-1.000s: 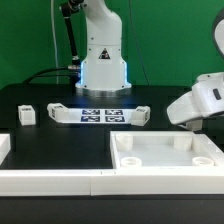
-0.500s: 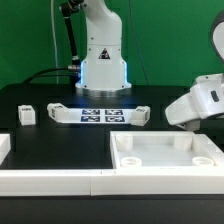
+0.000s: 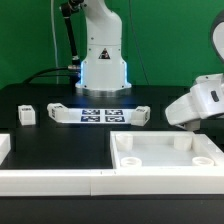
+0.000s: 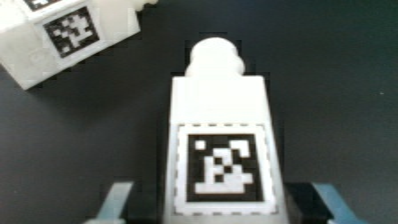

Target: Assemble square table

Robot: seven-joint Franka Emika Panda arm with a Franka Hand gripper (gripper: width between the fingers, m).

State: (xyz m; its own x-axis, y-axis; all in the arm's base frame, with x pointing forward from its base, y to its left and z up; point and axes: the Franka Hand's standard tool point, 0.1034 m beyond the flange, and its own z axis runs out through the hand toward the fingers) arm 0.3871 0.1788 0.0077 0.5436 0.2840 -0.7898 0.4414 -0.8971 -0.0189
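The square tabletop (image 3: 165, 152), a white tray with a raised rim and round sockets, lies at the exterior view's lower right. My gripper (image 3: 186, 122) hangs low just behind its far right corner. In the wrist view a white leg (image 4: 222, 120) with a black-and-white tag lies on the black table between my gripper's (image 4: 222, 208) two fingers. The jaws are closed on the leg. Three more legs lie near the marker board: two to its left (image 3: 25, 114) (image 3: 56, 110) and one to its right (image 3: 141, 114).
The marker board (image 3: 97, 113) lies in front of the robot base (image 3: 102, 70). Long white rails run along the front (image 3: 50, 181) and the left edge (image 3: 4, 148). In the wrist view another tagged white block (image 4: 63, 35) sits close beyond the leg.
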